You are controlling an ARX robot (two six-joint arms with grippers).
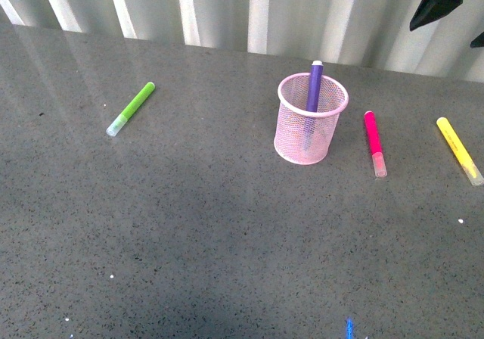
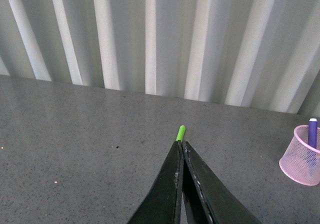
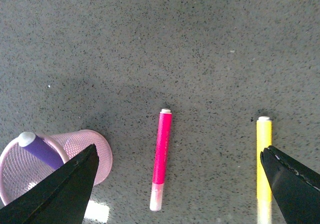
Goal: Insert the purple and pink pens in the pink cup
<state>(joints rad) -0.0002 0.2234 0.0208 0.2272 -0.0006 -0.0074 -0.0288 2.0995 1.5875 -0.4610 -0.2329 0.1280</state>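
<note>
The purple pen [image 1: 314,85] is standing in the pink cup [image 1: 291,138] while the pink pen [image 1: 374,142], probably light, rigid and slick, is lying just beside it, inviting a mid-barrel pinch from the wide-open, empty right gripper [image 3: 177,150]; the left gripper [image 2: 181,145] is sitting closed on nothing.

A gray table [image 1: 189,225] with tiny dark and white specks is filling most of the view. A white curtain [image 1: 227,10] with long folds is hanging behind it. Soft light is shining on the table.
</note>
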